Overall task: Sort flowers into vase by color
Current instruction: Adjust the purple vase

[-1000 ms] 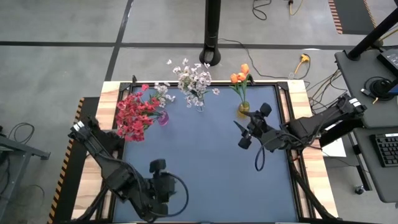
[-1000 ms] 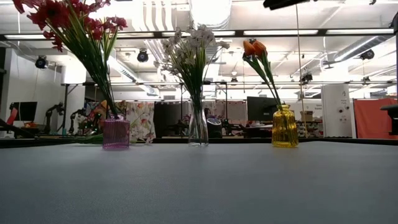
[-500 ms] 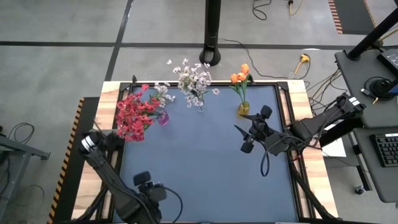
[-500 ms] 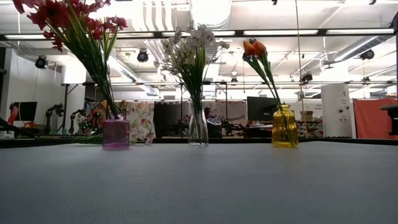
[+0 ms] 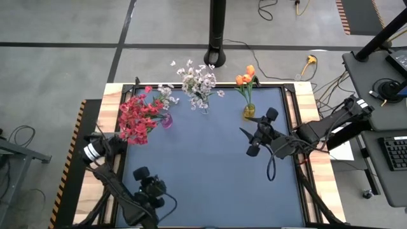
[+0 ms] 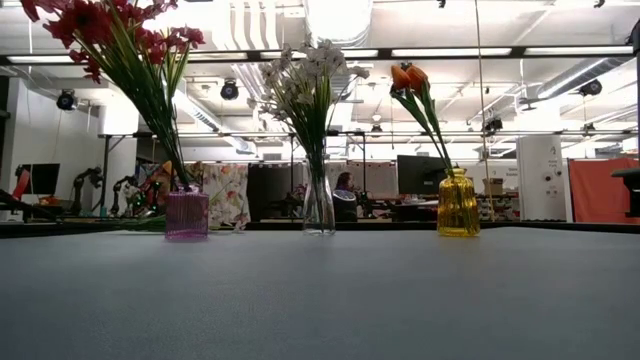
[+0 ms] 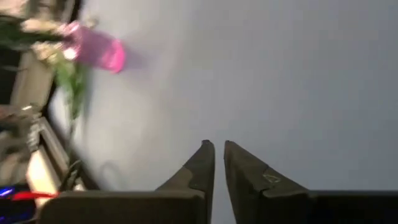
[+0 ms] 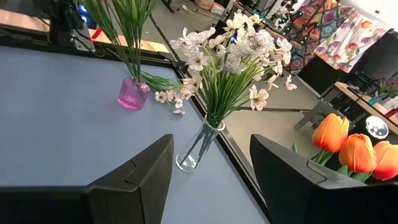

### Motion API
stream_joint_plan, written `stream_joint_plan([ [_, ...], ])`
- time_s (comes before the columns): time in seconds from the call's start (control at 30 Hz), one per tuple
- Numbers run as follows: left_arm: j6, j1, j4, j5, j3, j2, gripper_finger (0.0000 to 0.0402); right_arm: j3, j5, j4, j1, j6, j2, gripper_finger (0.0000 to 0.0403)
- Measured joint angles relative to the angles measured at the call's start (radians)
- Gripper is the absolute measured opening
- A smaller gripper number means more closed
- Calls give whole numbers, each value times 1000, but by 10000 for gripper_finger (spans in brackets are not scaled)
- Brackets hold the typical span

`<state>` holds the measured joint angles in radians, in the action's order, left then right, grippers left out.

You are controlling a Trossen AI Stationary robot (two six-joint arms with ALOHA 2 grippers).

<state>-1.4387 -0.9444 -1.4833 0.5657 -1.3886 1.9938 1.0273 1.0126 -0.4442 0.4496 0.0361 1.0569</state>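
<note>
Red flowers [image 5: 137, 117] stand in a pink vase [image 5: 166, 121] at the far left. White flowers [image 5: 198, 81] stand in a clear vase [image 5: 203, 109], and orange buds [image 5: 245, 77] in a yellow vase [image 5: 248, 112]. A pale spray [image 8: 169, 97] shows beside the pink vase [image 8: 133, 93]; what it rests on I cannot tell. My left gripper [image 7: 219, 146] is shut over bare table at the near left [image 5: 141, 173], with nothing between its fingers. My right gripper [image 5: 247, 141] hangs open in mid-air, right of centre, facing the vases [image 8: 211, 155].
The blue table top [image 5: 203, 172] lies bare between the vases and the near edge. Wooden side strips [image 5: 108, 95] and a black frame border it. A black post [image 5: 216, 38] stands behind the far edge.
My left gripper has sunk toward the table and drawn to the left, tipping its fingers downward. The vases and flowers have stayed in place.
</note>
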Motion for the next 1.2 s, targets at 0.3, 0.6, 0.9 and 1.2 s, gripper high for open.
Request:
stream_joint_plan([
  [0.3, -105, 36, 51, 19, 288, -36, 0, -5, 0, -23, 0, -3, 0, 206],
  [0.6, -28, 140, 88, 35, 428, -64, 0, -7, 1, -23, -5, -3, 0, 206],
  [0.9, 135, 217, 236, 46, 492, -100, 0, -7, 9, -19, -5, -3, 0, 206],
  [1.2, 363, 249, 295, -7, 544, -136, 0, -7, 11, 30, -5, -7, 0, 206],
])
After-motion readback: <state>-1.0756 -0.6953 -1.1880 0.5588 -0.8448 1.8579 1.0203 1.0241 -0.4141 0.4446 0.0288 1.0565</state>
